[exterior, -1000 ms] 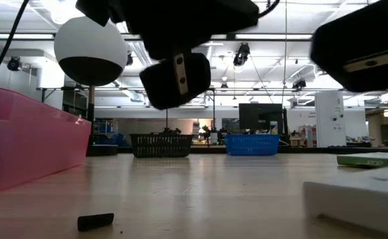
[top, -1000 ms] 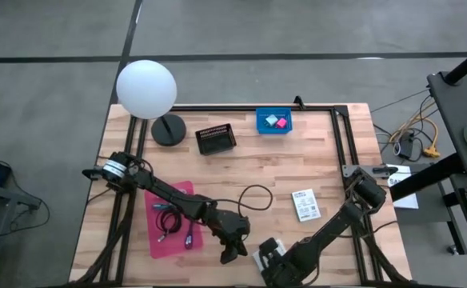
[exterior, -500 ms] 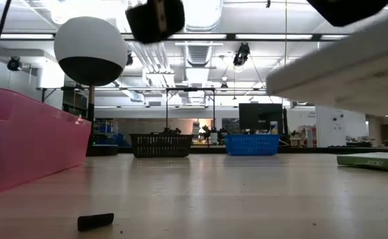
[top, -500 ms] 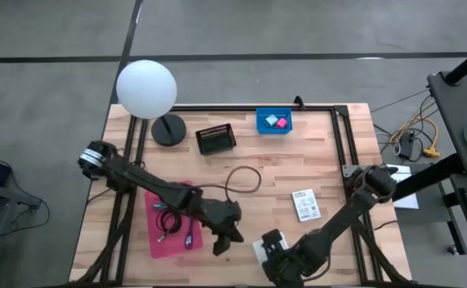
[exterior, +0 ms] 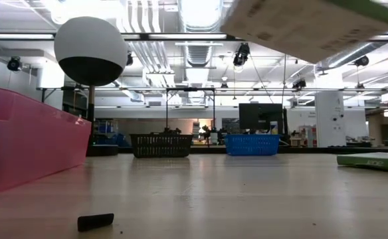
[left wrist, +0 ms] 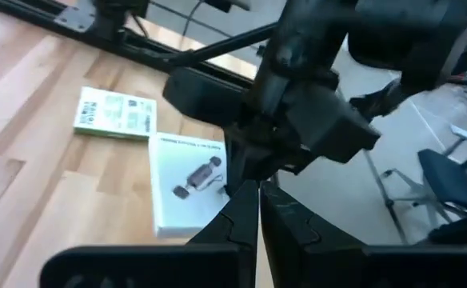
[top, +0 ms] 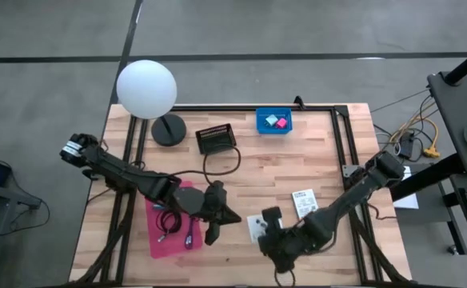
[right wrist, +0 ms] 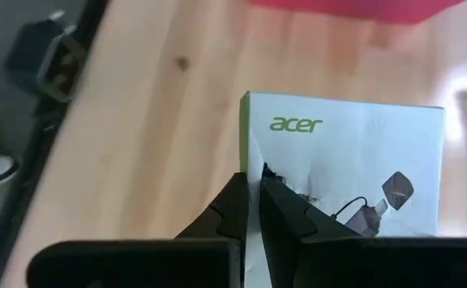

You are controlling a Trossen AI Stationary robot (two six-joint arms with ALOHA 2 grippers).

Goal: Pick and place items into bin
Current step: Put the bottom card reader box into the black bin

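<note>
My right gripper (right wrist: 253,182) is shut on a white printed packet (right wrist: 353,172), a flat box with a logo and a picture of an adapter. It shows in the high view (top: 255,226) and at the top of the low view (exterior: 307,26). My left gripper (left wrist: 259,192) hangs shut with nothing between its fingers, over the table beside the pink bin (top: 160,232) and pointing at the packet (left wrist: 187,182). A second packet (top: 304,204) lies flat on the table. Black and purple cables (top: 169,224) lie in the pink bin. My right gripper pinches the packet between its two fingers at its edge (right wrist: 248,160), near the corner by the logo. The fingers slant down from the table's right side. The packet is lifted clear of the table and tilted (exterior: 293,33).
A blue basket (top: 273,122) with a pink cube and a pale teal cube, a black basket (top: 216,138) and a white globe lamp (top: 146,88) stand along the far edge. A small black piece (exterior: 96,221) lies near the front. A thin black cable loop (top: 221,160) arcs from my left arm.
Both grippers have risen and stayed shut. My right gripper has lifted the white packet off the table, carrying it up and toward the far edge. My left gripper has gone up and toward the table's far edge, tipping closer to level, out of the low view.
</note>
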